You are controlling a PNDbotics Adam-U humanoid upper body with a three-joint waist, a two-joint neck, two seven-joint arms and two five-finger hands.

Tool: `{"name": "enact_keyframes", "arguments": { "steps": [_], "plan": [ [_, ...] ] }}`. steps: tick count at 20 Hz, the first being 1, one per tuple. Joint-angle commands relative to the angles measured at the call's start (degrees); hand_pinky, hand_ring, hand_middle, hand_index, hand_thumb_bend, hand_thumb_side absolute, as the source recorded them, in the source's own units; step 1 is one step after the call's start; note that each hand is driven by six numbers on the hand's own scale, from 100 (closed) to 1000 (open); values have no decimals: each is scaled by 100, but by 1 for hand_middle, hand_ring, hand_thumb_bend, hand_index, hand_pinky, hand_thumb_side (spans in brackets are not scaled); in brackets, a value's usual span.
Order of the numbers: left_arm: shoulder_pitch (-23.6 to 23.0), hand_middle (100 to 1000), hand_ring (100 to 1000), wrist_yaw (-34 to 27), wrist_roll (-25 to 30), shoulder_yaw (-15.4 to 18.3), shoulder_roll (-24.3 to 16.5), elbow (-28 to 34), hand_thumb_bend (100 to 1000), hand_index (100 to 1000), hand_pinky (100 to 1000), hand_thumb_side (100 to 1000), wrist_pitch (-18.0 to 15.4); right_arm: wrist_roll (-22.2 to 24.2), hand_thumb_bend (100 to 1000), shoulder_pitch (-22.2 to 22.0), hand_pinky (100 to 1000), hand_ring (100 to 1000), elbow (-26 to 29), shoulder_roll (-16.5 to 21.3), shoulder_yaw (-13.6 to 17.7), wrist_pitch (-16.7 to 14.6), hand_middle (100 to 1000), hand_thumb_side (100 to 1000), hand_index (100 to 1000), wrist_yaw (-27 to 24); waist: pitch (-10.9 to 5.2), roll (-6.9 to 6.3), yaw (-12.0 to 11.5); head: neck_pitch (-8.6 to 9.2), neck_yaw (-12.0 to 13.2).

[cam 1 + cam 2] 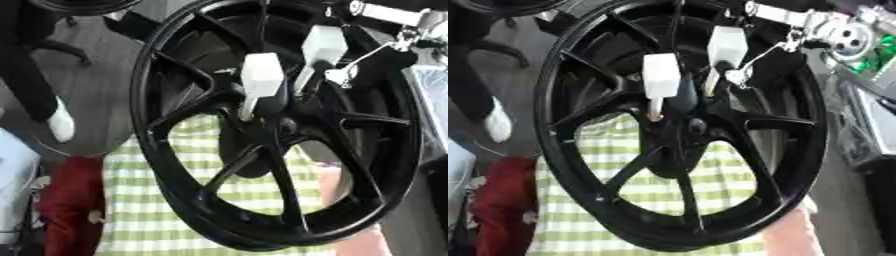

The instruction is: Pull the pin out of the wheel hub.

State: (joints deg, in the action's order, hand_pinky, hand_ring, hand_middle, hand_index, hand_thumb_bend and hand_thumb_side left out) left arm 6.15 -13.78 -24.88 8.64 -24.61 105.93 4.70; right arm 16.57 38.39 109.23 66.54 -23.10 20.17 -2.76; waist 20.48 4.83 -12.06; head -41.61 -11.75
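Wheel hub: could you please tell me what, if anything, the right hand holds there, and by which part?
It cannot be told: the right hand has its white fingertips at the wheel hub, but no hold shows.

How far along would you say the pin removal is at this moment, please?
Nothing looks finished. The right hand has its white fingertips at the centre of the black wheel hub, apparently reaching for the pin, which I cannot make out. Pulling it out remains.
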Motion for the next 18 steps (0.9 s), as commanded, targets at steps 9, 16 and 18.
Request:
{"name": "enact_keyframes", "arguments": {
  "steps": [9,16,18],
  "plan": [
    [-33,836,840,48,-18,58,-85,73,197,823,669,868,-2,660,100,303,810,549,-429,61,880,-631,306,100,429,228,-131,-47,93,37,-11],
    [-76,837,840,59,-106,142,-20,105,200,824,670,868,-24,-557,100,-1235,824,557,-394,259,2419,-569,324,100,447,-321,-117,-116,287,72,63],
    [-94,837,840,61,-144,173,2,107,200,824,670,868,-29,-1033,100,-1742,825,558,-475,140,2863,-566,325,100,448,-330,-117,-139,363,88,111]
  ]
}}
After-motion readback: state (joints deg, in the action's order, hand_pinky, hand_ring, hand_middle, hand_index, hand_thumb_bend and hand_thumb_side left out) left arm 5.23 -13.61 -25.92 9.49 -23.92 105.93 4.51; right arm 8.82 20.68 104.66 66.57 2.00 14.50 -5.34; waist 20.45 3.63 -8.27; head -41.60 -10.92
